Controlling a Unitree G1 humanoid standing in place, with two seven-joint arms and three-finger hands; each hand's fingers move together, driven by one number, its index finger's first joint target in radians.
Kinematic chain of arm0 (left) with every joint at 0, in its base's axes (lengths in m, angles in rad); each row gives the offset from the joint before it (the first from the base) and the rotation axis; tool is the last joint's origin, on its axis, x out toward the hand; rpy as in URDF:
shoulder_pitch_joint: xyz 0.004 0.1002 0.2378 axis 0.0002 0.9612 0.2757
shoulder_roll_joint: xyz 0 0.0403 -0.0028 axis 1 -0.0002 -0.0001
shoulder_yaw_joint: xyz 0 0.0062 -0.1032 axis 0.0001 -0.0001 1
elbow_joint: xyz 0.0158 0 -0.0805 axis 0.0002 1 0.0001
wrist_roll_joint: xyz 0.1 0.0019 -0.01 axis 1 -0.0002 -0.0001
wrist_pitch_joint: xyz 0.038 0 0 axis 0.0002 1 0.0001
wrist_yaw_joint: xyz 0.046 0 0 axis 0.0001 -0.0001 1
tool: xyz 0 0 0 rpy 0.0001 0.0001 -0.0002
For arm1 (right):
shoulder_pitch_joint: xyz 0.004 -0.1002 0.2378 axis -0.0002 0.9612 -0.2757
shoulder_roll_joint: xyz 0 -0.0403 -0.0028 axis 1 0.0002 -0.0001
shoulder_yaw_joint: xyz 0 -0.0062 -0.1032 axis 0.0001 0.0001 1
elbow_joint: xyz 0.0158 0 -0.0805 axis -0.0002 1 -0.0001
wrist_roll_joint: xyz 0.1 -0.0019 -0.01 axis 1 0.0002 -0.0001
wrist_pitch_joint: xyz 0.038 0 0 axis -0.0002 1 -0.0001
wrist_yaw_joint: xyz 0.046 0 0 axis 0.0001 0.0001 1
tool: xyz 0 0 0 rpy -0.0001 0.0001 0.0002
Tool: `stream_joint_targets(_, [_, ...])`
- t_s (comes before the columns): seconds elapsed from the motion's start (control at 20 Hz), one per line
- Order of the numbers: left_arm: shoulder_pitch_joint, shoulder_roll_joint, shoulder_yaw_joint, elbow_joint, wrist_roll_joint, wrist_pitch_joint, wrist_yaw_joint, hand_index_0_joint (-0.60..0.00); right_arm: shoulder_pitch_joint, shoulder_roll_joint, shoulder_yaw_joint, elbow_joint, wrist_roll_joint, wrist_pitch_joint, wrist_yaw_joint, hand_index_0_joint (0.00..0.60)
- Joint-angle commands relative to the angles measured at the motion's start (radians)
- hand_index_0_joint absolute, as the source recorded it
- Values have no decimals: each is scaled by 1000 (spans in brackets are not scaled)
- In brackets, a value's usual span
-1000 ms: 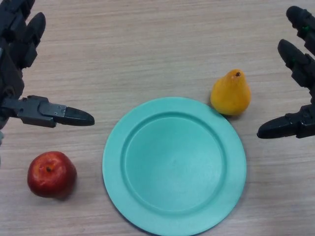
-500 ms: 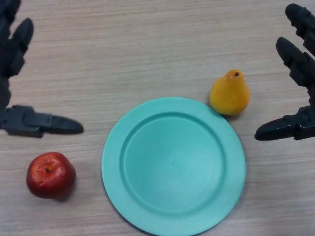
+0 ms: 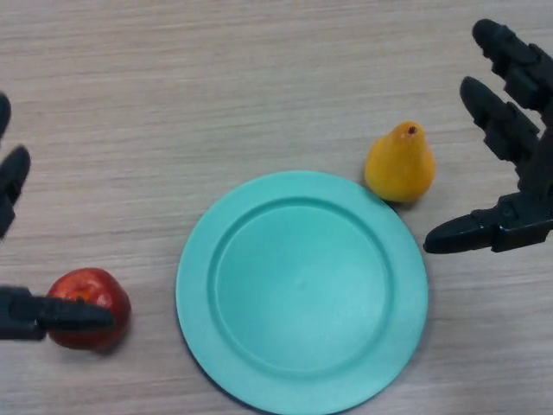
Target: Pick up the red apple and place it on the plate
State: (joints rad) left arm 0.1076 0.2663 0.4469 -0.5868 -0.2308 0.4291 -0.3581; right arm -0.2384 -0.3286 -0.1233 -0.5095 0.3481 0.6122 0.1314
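A red apple (image 3: 91,294) lies on the wooden table at the lower left, left of a teal plate (image 3: 302,290) that holds nothing. My left hand (image 3: 34,313) is open at the left edge; its thumb lies across the front of the apple and its fingers (image 3: 12,177) stand farther back, apart from the fruit. My right hand (image 3: 510,164) is open at the right edge, fingers spread, its thumb (image 3: 467,233) pointing toward the plate's right rim.
A yellow pear (image 3: 399,164) stands upright just off the plate's upper right rim, between the plate and my right hand. Bare wooden table (image 3: 216,78) stretches behind the plate.
My left hand has moved down and to the left, so its thumb now overlaps the apple. My right hand has shifted slightly left toward the pear. The fruits and plate stay put.
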Motion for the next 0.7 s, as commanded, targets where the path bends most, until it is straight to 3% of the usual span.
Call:
stream_joint_targets(0.05, [23,21,102,34,87,-277,-68,0,-29,-25,-55,-43,-23,-149,0,0])
stream_joint_targets(0.25, [65,9,120,305,168,-601,-164,0,-4,-4,-41,-28,-54,-180,25,0])
stream_joint_targets(0.4, [47,33,76,509,209,-780,-88,0,-8,-7,-35,-31,-54,-184,9,0])
stream_joint_targets(0.55, [9,62,20,605,211,-781,5,0,5,0,-31,-65,-74,-174,11,0])
stream_joint_targets(0.6, [-14,75,-7,659,220,-803,41,-50,14,-7,-27,-77,-96,-172,36,0])
stream_joint_targets(0.65, [-17,77,-11,667,222,-809,48,-150,14,-6,-28,-78,-98,-171,38,0])
stream_joint_targets(0.7, [-23,85,-32,703,247,-851,58,-300,15,-4,-31,-83,-102,-169,38,0])
